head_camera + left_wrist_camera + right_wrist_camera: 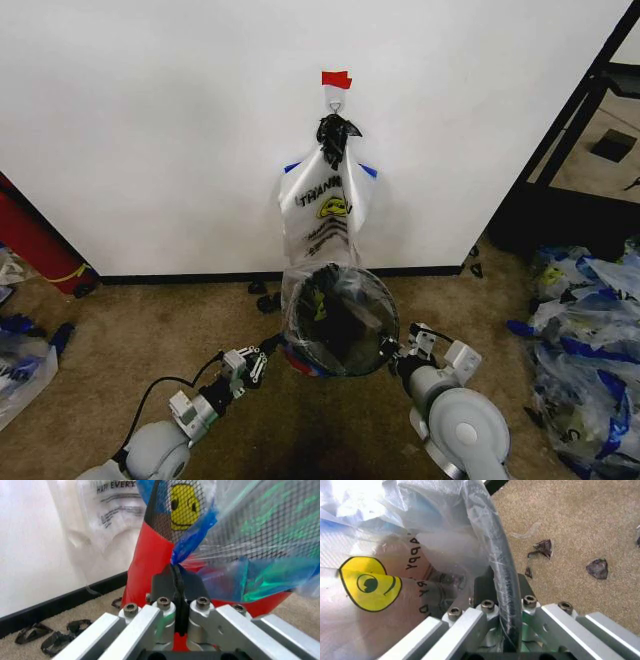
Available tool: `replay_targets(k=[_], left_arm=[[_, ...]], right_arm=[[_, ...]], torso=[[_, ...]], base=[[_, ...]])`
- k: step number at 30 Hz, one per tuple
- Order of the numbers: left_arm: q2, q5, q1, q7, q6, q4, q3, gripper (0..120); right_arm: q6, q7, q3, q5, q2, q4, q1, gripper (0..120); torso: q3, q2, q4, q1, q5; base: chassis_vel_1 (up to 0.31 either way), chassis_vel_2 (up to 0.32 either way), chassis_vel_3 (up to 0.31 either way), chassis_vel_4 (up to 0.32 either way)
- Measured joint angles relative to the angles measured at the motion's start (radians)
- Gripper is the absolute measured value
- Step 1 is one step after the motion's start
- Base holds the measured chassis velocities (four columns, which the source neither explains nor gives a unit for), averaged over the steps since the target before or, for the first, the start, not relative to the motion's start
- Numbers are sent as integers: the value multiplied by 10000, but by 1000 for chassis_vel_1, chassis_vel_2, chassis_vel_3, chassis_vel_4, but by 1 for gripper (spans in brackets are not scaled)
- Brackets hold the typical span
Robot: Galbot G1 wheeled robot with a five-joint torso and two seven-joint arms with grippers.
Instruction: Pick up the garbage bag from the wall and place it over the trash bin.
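- The left gripper (262, 357) sits at the bin's lower left side. In the left wrist view its fingers (170, 587) are pressed together, pinching a blue edge of the bag (235, 536) against the red base.
- The right gripper (397, 357) is at the bin's right side. In the right wrist view its fingers (485, 588) are clamped on the black rim (502, 570), with bag film caught under them.
- The bin (335, 320) stands on the carpet (150, 330) between the two grippers, just in front of the wall. Its round black mouth faces the head camera.
- The bag is draped over the bin: clear film covers the rim and mouth, and blue edges hang down by the base. A yellow smiley shows on the film in both wrist views.
- A white bag (327, 215) with black lettering and a smiley hangs on the wall (150, 130) behind the bin, from a hook (336, 103) under a red tape strip (336, 79).
- Small dark scraps (262, 294) lie on the carpet by the baseboard.
- A heap of clear-and-blue bags (585, 330) lies to the right, well apart from the bin.
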Motion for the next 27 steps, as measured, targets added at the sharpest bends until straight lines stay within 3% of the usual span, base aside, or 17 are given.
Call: replay_targets(k=[3, 8, 11, 14, 19, 22, 27], left_arm=[[95, 63, 119, -46, 34, -157, -99, 1], [385, 240, 395, -93, 80, -555, -361, 21], [468, 267, 473, -81, 81, -649, -408, 25], [864, 428, 792, 221, 60, -925, -564, 44], [1262, 786, 913, 603, -62, -1056, -680, 59], [1300, 812, 882, 505, -97, -1147, -813, 73], [1125, 534, 1238, 80, -110, -1444, -1317, 86]], right_arm=[[0, -9, 16, -42, -3, 15, -29, 0], [4, -23, 35, -96, -23, 16, -42, 0], [7, -24, 37, -103, -30, 5, -29, 0], [24, -28, 49, -110, -62, -182, 97, 0], [35, -28, 52, -90, -90, -394, 315, 0], [36, -28, 47, -96, -113, -490, 380, 0], [-58, 23, 31, -56, -148, -498, 415, 0]], torso=[[0, 0, -1, 0, 0], [0, 0, -1, 0, 0], [0, 0, -2, 0, -1], [0, 0, -1, 0, 0], [0, 0, 0, 0, 0], [0, 0, -2, 0, 0], [0, 0, -5, 0, 1]], base=[[0, 0, 0, 0], [0, 0, 0, 0], [0, 0, 0, 0], [0, 0, 0, 0], [0, 0, 0, 0], [0, 0, 0, 0], [0, 0, 0, 0]])
